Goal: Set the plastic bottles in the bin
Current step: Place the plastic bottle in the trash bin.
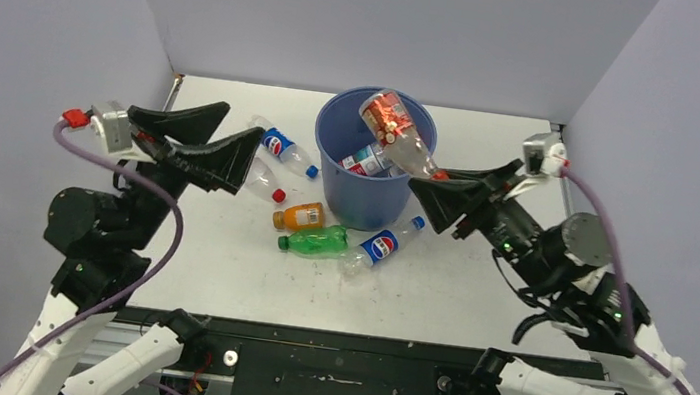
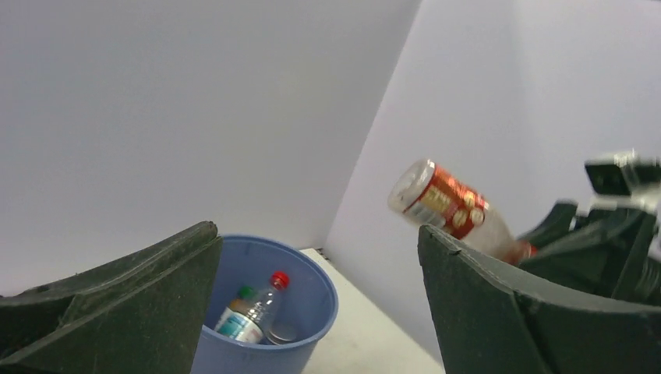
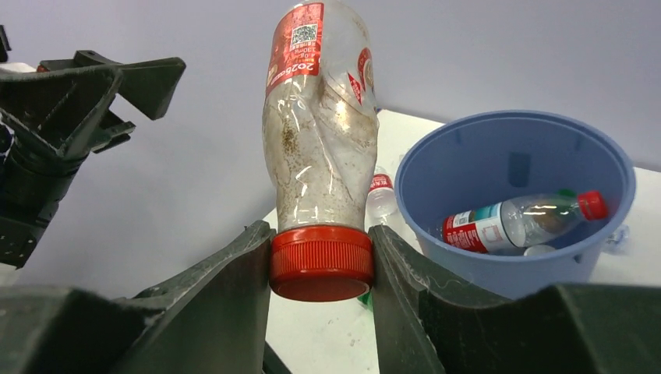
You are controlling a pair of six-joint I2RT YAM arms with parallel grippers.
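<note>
The right pincer (image 3: 321, 261) is closed on the red cap of one clear, red-labelled bottle (image 3: 319, 156), which it holds tilted over the rim of the single blue bin (image 1: 365, 204). At least two more bottles (image 3: 514, 222) lie inside. Five rest on the worktop (image 1: 476, 284) left of and in front of the bin: two blue-labelled bottles (image 1: 280, 145), one clear red-capped bottle (image 1: 264, 183), one orange bottle (image 1: 299, 217) and one green bottle (image 1: 313, 241). The left pincer (image 1: 231, 135) gapes wide, empty, raised above the clear one.
</note>
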